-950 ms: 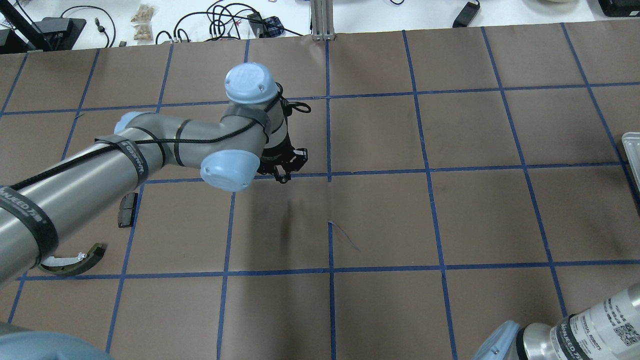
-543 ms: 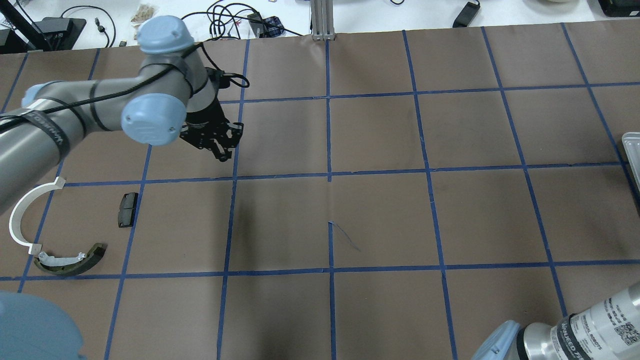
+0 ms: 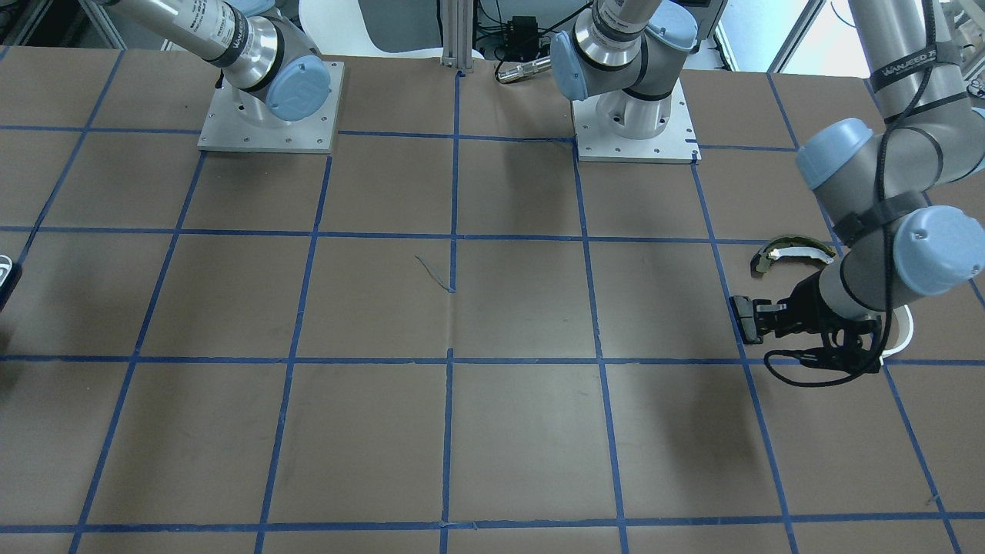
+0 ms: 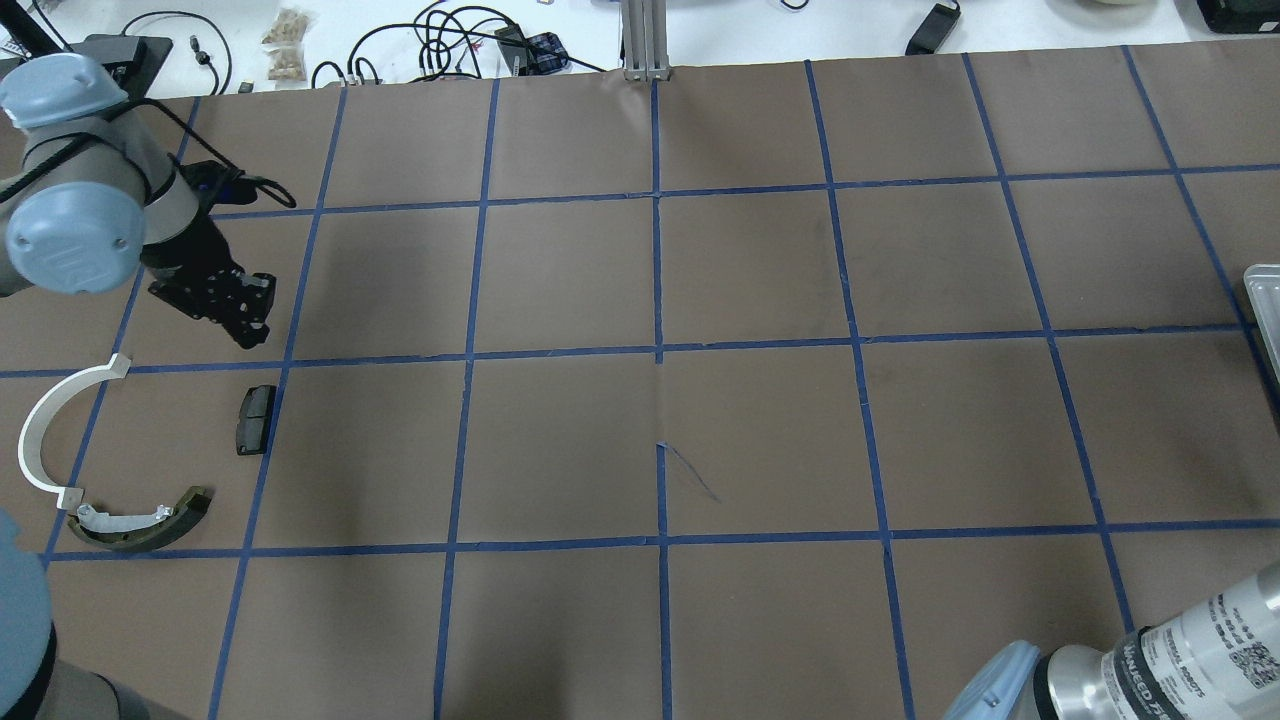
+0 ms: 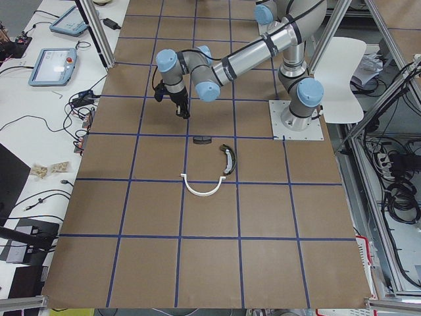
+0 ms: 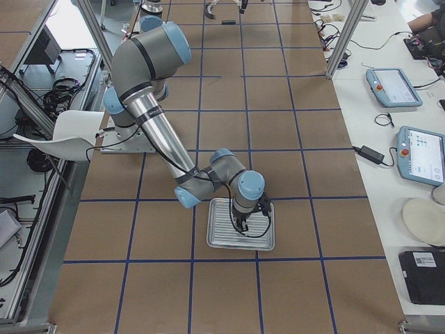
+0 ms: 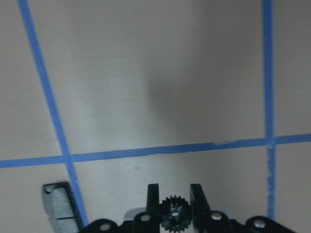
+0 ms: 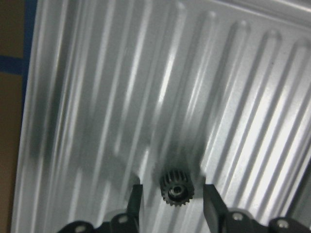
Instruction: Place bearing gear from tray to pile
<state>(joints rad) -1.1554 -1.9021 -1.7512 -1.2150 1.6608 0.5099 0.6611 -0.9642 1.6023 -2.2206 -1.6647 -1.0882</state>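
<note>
My left gripper is shut on a small black bearing gear. In the overhead view this gripper hangs above the table at the far left, just beyond the pile. The pile holds a small black pad, a white plastic arc and an olive-and-white shoe-like piece. The pad's corner shows in the left wrist view. My right gripper is open over the ribbed metal tray, its fingers either side of a second black gear lying on the tray, not touching it.
The tray's edge sits at the table's far right. The table is brown paper with a blue tape grid. Cables and small devices lie beyond the far edge. The arm bases stand at the robot's side.
My left arm has swung left from the table's middle to the pile, carrying the gear. The white arc, hidden under the arm before, now shows.
</note>
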